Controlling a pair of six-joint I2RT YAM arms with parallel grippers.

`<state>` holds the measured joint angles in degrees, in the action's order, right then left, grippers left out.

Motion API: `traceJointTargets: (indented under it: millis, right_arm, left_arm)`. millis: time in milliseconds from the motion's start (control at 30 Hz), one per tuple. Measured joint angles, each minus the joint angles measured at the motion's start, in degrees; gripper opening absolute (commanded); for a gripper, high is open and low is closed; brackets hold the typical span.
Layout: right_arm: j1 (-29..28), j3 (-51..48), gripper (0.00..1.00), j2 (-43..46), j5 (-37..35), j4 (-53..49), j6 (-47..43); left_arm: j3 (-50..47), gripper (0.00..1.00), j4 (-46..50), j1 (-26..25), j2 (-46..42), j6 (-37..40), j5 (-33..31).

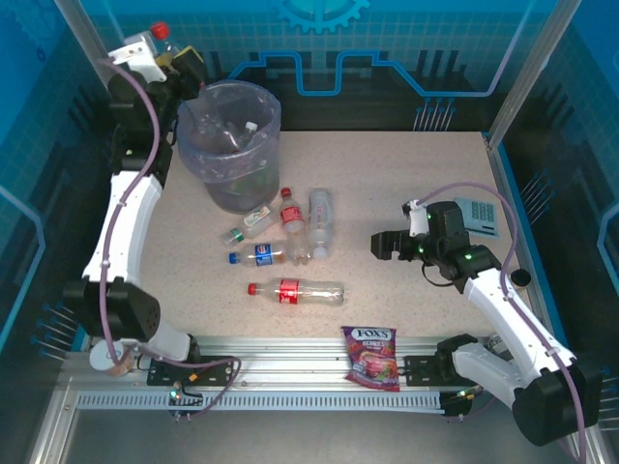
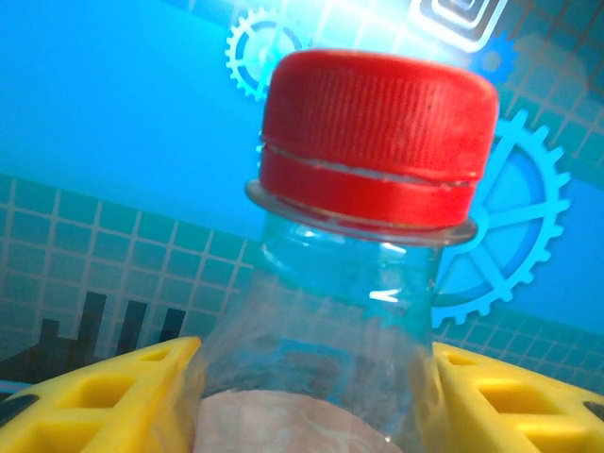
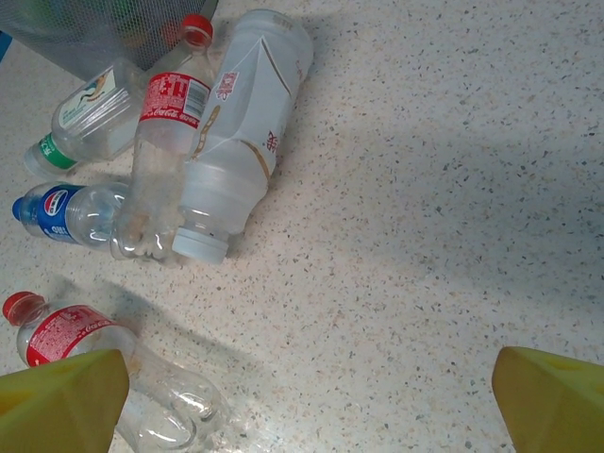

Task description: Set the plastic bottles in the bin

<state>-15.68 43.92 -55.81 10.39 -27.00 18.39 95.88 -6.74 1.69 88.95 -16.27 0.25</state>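
Up close, L fingers (image 2: 94, 396) pinch red-cap bottle (image 2: 377, 142) nr bin (image 1: 253, 169); R fingers (image 3: 57, 396) spread.

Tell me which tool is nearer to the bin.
Left. The left tool, shut on a red-capped bottle, is raised just beside the far-left rim of the bin. The right tool is open over the table, well to its right, beyond the lying bottles.

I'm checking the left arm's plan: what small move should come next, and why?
Probably shift the left gripper rightward until it is over the round grey lilac-lined bin. Its yellow fingers clamp a clear red-capped plastic bottle, and in the top view that bottle sits left of the bin's rim, not above the opening.
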Motion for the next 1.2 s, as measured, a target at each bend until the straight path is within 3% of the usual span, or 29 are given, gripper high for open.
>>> traceJointTargets:
  millis: [300,600,1200]
  right_arm:
    - [0.0,0.09,1.0,1.4,-1.38,-2.23,-0.87]
    - [0.0,0.09,1.0,1.86,-1.4,-2.43,-0.87]
    - [0.0,-0.02,1.0,2.19,-2.49,-2.56,-2.43]
  left_arm:
    - [6.14,0.0,4.46,-3.45,12.81,7.65,0.07]
    - [12.66,0.0,15.28,-4.33,20.87,9.38,0.26]
    - [13.84,0.0,21.22,-4.33,25.73,8.7,0.66]
